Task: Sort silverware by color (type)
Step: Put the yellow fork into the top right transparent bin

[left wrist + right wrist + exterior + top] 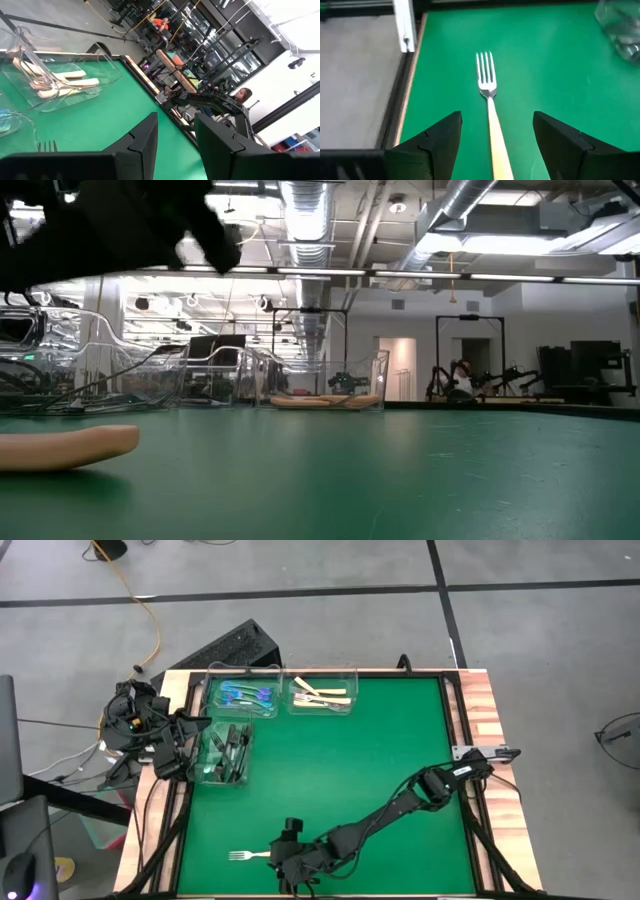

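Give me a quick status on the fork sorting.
Right tool open, above tan-handled fork flat on mat. Left tool parked by dark-fork bin, holding nothing visible. Nothing in the way.

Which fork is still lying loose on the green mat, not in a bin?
The tan-handled fork near the table's front edge, below the open right gripper; the other forks sit in clear bins.

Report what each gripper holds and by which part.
Nothing is held. The right gripper has its jaws open above the tan-handled fork, which lies on the mat. The left gripper is empty.
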